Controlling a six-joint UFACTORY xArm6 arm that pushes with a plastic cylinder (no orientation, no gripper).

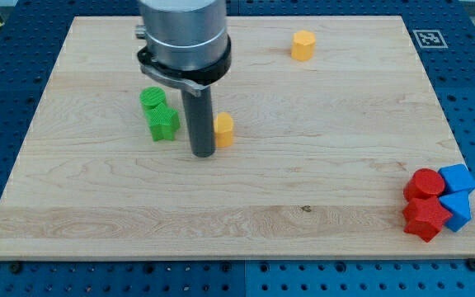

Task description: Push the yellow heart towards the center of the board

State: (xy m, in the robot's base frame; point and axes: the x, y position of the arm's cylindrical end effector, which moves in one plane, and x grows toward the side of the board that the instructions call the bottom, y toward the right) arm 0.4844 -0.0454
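A yellow block [223,129], partly hidden by the rod so its shape is unclear, sits left of the board's middle. My tip [202,153] stands right against this block's left side, touching or nearly touching it. A second yellow block [303,44], roughly hexagonal, sits near the view's top, right of middle. Which of the two is the heart I cannot tell.
Two green blocks [160,114] sit together just left of the rod. Two red blocks [425,202] and two blue blocks [456,194] cluster at the board's lower right corner. A marker tag [426,38] is at the top right corner of the wooden board [303,206].
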